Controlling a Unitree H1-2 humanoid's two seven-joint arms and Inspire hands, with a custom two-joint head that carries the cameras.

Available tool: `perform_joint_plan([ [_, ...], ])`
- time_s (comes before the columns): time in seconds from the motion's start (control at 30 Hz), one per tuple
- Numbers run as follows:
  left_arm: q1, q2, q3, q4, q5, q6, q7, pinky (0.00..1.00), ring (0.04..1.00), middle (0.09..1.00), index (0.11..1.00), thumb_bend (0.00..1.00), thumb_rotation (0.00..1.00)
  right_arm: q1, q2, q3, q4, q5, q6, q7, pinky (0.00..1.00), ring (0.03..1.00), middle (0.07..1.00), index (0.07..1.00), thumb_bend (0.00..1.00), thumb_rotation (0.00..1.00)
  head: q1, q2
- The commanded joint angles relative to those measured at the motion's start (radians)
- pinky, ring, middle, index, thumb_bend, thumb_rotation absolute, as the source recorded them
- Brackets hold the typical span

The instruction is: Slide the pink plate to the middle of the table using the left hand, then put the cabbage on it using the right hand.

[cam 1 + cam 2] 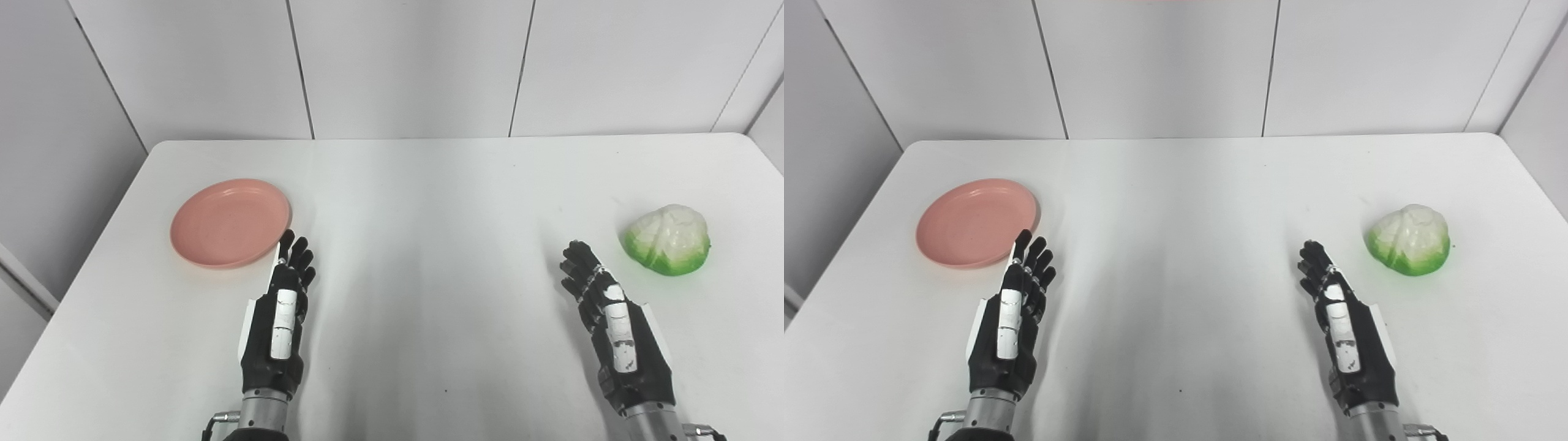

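A pink plate (229, 222) lies empty on the left part of the white table (429, 202). A green and white cabbage (667, 239) sits on the right part of the table. My left hand (278, 318) is open and empty, fingers stretched forward, its tips just right of the plate's near right rim. My right hand (606, 312) is open and empty, a short way left of and nearer than the cabbage, not touching it.
Grey wall panels (404, 61) stand behind the table's far edge. The table's left edge (92, 257) drops off close to the plate. The right edge is near the cabbage in the right eye view (1543, 190).
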Motion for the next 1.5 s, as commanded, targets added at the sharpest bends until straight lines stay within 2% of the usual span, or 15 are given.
perform_joint_plan([
  [0.0,0.101,0.035,-0.001,-0.011,0.0,-0.012,-0.006,1.0,0.988,0.988,1.0,0.85,0.91,0.05,-0.039,0.003,-0.02,0.002,-0.025,0.008,0.96,0.935,0.918,0.895,0.86,0.98,0.001,0.001],
  [1.47,0.104,0.04,-0.003,-0.023,0.007,0.01,-0.01,1.0,0.99,0.991,1.0,0.87,0.9,0.052,-0.034,0.004,-0.031,0.002,-0.005,0.01,0.95,0.932,0.911,0.89,0.87,0.98,-0.004,0.003],
])
